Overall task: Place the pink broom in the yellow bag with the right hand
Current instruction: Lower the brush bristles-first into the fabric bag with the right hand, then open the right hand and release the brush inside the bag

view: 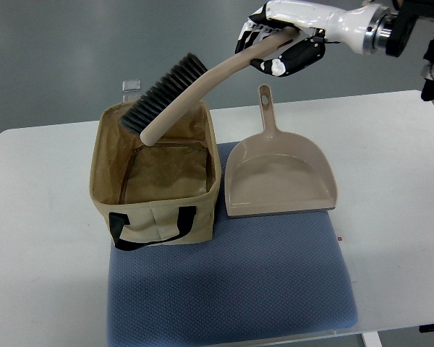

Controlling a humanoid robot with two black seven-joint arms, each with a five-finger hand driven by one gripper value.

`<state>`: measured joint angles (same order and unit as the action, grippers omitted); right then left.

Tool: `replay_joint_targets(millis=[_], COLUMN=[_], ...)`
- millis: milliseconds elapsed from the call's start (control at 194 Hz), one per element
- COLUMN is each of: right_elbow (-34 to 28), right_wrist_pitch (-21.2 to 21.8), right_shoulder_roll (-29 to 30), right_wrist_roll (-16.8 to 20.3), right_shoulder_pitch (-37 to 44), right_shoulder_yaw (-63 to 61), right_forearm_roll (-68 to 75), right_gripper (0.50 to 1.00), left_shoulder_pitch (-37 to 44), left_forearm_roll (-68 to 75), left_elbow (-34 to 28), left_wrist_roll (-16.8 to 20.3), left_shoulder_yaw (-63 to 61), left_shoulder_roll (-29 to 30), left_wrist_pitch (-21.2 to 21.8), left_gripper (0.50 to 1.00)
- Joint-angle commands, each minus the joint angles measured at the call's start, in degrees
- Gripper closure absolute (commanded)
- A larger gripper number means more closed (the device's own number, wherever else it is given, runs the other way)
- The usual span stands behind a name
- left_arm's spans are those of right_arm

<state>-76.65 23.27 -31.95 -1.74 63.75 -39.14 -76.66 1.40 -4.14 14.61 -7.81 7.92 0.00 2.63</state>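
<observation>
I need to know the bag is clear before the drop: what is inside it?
The bag looks empty: bare creased lining and floor show. The broom, held by the right hand, hangs over its back rim and hides that part of the rim.

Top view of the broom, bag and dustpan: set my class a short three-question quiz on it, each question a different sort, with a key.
1. True or false: the right hand grips the broom by its handle.
2. Multiple choice: the broom's bristle head is
A. flat on the blue mat
B. over the open top of the bag
C. resting in the dustpan
3. Short answer: on which side of the bag, as the picture shows it, does the dustpan lie?

Key
1. True
2. B
3. Its right side, partly on the blue mat, handle pointing away from the camera.
</observation>
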Motion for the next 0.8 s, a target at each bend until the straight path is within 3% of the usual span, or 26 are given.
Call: replay_joint_targets(millis=[0,331,677,682,693,698,703,708,713,718,724,729,734,739,796], right_elbow=[6.42,15.3,15.65,15.65,15.65,15.65,15.65,15.65,15.65,15.65,15.65,15.65,15.65,15.65,15.56], right_wrist_pitch=[0.02,-0.6,-0.6,-0.6,-0.6,-0.6,-0.6,-0.6,-0.6,-0.6,-0.6,-0.51,-0.51,-0.51,-0.16], right_shoulder_roll=[6.54,19.12,21.14,21.14,21.14,21.14,21.14,21.14,21.14,21.14,21.14,21.14,21.14,21.14,21.05], right_wrist_roll=[-0.19,-0.63,-1.16,-1.16,-1.16,-1.16,-1.16,-1.16,-1.16,-1.25,-1.25,-1.16,-1.16,-1.25,-1.25], right_shoulder_pitch=[1.82,1.99,1.99,1.99,1.99,1.99,1.99,1.99,1.99,1.99,1.99,1.99,1.99,1.99,2.08], right_shoulder_yaw=[3.36,9.25,13.83,13.83,13.83,13.83,13.83,13.74,13.74,13.65,13.65,13.65,13.65,13.65,13.56], right_forearm_roll=[-2.79,-12.45,-14.57,-14.57,-14.57,-14.48,-14.48,-14.48,-14.48,-14.48,-14.48,-14.48,-14.48,-14.48,-14.39], right_gripper=[1.0,1.0,1.0,0.923,0.922,0.835,0.834,0.751,0.75,0.671,0.671,0.608,0.607,0.565,0.56], left_shoulder_pitch=[0.0,0.0,0.0,0.0,0.0,0.0,0.0,0.0,0.0,0.0,0.0,0.0,0.0,0.0,0.0], left_forearm_roll=[-0.08,-0.08,-0.16,-0.16,-0.16,-0.16,-0.16,-0.16,-0.16,-0.16,-0.16,-0.16,-0.16,-0.16,-0.16], left_elbow=[0.24,1.12,1.12,1.12,1.12,1.12,1.12,1.12,1.12,1.12,1.12,1.03,1.03,1.03,0.94], left_wrist_roll=[-0.01,-0.01,-0.01,-0.01,-0.01,-0.01,-0.01,-0.01,-0.01,-0.01,-0.01,-0.01,-0.01,-0.01,-0.01], left_shoulder_yaw=[0.08,0.08,0.16,0.08,0.08,0.16,0.16,0.16,0.16,0.16,0.16,0.16,0.16,0.16,0.08], left_shoulder_roll=[0.0,0.0,0.0,0.0,0.0,0.0,0.0,0.0,0.0,0.0,0.0,0.0,0.0,0.0,0.0], left_wrist_pitch=[0.01,-0.08,-0.08,-0.08,-0.08,-0.08,-0.08,-0.08,-0.08,-0.08,-0.08,-0.08,-0.08,-0.08,-0.08], left_gripper=[0.5,0.5,0.5,0.5,0.5,0.5,0.5,0.5,0.5,0.5,0.5,0.5,0.5,0.5,0.5])
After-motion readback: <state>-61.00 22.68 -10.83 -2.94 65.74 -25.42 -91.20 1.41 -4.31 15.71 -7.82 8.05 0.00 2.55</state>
